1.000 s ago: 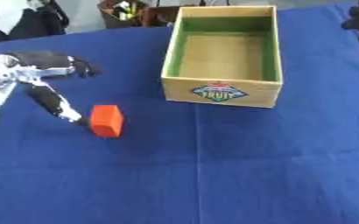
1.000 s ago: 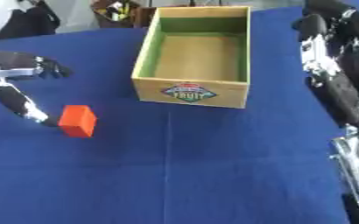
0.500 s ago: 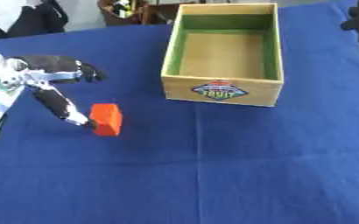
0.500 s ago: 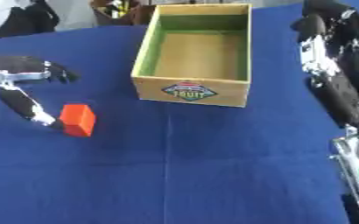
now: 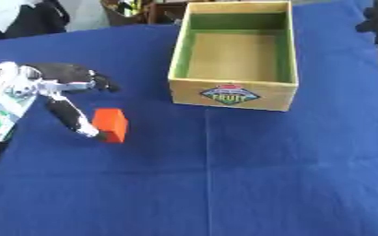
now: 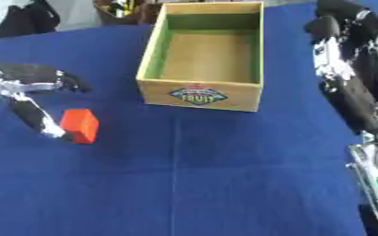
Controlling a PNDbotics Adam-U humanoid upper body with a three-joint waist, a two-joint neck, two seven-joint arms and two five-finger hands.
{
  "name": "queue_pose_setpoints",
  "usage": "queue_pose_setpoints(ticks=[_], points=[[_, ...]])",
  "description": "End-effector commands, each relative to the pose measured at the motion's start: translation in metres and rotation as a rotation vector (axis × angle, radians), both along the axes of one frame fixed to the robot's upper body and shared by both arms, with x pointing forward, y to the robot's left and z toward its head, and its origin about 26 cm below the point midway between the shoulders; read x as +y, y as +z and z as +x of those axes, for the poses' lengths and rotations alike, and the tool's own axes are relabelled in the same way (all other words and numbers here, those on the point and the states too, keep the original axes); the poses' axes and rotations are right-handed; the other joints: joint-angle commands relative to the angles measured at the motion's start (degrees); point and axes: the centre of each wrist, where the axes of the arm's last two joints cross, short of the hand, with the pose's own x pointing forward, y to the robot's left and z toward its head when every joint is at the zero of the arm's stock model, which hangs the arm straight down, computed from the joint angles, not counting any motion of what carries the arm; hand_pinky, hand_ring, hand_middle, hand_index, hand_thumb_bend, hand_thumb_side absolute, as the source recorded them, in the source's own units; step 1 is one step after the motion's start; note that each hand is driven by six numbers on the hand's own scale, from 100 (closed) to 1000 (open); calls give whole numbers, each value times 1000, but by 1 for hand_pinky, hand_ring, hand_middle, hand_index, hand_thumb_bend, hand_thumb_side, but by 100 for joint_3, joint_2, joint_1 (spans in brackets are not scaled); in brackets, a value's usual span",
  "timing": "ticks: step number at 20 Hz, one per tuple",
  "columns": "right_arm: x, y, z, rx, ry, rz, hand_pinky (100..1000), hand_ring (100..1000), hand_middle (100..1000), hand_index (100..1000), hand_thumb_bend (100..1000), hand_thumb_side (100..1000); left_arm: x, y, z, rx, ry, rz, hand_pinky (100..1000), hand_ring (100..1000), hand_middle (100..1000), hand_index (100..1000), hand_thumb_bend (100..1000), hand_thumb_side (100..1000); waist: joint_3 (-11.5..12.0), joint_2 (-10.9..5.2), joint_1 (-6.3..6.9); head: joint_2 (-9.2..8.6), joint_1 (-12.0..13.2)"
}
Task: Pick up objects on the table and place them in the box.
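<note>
An orange-red block (image 5: 111, 124) lies on the blue cloth at the left. My left hand (image 5: 56, 86) is open around it: the thumb tip touches the block's left lower side, while the fingers (image 5: 85, 79) reach out above it, apart from it. An open wooden box (image 5: 235, 55) with green inner walls and a fruit label stands at the back centre, with nothing inside. My right hand (image 6: 343, 50) hangs at the right edge, beside the box, fingers relaxed and holding nothing.
The blue cloth (image 5: 224, 175) covers the whole table. Dark clutter (image 5: 136, 9) and clothing sit beyond the far edge at the upper left. My right forearm (image 6: 374, 152) runs down the right side.
My left hand has slid a little down and right, bringing its thumb against the block. The block and the box stay put.
</note>
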Motion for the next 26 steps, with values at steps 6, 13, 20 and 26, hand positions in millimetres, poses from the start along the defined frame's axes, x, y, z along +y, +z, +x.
queue_pose_setpoints(ticks=[6,13,20,26], points=[[1,7,-3,-26,18,-2,932,874,584,800,100,601,-4,15,-2,46,-123,177,766,817,779,922,687,597,-7,-84,0,-89,7],[1,7,-3,-25,15,2,935,875,583,801,100,601,-7,14,-3,18,-144,161,707,747,642,815,596,584,-8,-77,-1,-96,9],[1,7,-3,-25,12,7,937,876,583,801,100,600,-8,14,-4,-37,-135,166,608,628,517,725,382,609,-7,-78,-16,-112,14],[1,7,-3,-24,8,12,939,876,581,801,100,600,-8,11,-3,-98,-120,140,482,520,411,628,275,605,-2,-91,-29,-113,17]])
